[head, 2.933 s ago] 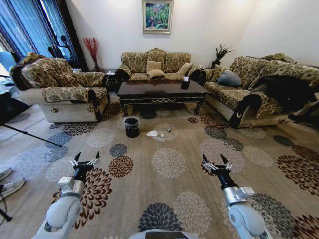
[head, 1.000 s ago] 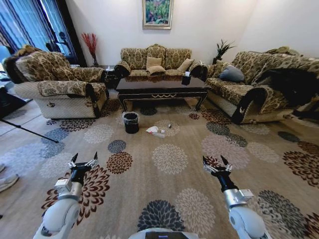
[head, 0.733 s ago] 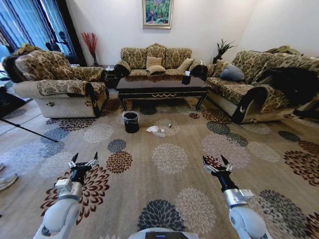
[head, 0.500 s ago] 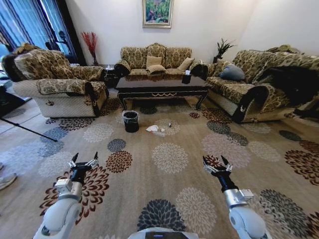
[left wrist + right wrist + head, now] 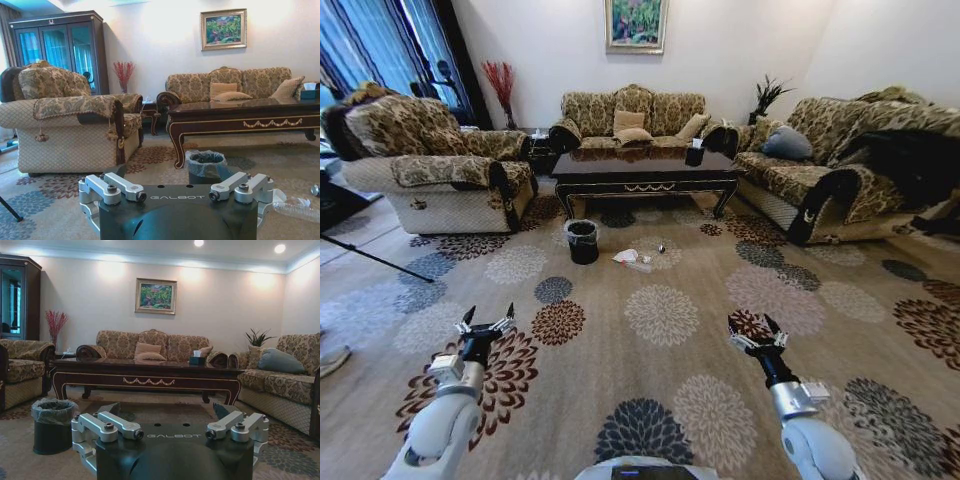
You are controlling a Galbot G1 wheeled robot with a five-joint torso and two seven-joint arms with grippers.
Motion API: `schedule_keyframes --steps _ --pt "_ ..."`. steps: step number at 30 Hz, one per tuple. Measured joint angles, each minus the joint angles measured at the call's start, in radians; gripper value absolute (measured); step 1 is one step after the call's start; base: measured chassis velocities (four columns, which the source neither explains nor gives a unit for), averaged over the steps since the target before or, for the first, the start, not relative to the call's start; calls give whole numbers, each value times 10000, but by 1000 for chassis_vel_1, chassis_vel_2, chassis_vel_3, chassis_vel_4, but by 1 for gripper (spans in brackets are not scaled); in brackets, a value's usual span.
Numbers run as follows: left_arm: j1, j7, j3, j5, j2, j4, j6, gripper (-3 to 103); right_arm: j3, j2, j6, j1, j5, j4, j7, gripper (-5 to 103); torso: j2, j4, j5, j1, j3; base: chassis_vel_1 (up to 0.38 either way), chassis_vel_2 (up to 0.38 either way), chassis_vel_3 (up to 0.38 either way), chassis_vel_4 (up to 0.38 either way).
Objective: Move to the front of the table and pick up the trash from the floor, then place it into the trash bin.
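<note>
On the left, low over the floor [image 5: 660, 400] (a beige carpet with big round flowers), the left pincer [image 5: 487, 326] hangs in the air with its fingers spread wide and nothing in it. Far ahead of it, out on the carpet, stands the trash bin [image 5: 583, 241], a small black bucket with a crinkly clear bag folded over its rim. It sits just in front of the left end of the table [image 5: 645, 172], the long dark brown one with a gold swirl on its front. A little to the right of the bin lies the trash [image 5: 626, 257]: a crumpled white paper wad with a clear bottle [image 5: 640, 266] right beside it, and one tiny bit a bit farther right. All of it is on the floor, in front of the table and well away from both arms. On the right, the right pincer [image 5: 755, 332] hangs over the carpet too, spread wide and holding nothing.
</note>
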Motion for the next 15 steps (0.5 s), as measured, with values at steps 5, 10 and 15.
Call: schedule_keyframes --steps 5,10,15 --pt "-12 4 77 9 88 9 13 100 -177 -77 -25 161 -138 -47 8 100 -199 1 0 -75 -125 0 0 0 0" --pt "-71 3 215 69 120 12 35 100 -358 -434 -106 468 -150 -277 29 100 -401 1 0 -144 -257 0 0 0 0" --pt "-134 1 451 171 212 54 41 100 -539 -930 -227 790 46 -528 34 100 -612 1 1 -215 -397 0 0 0 0"
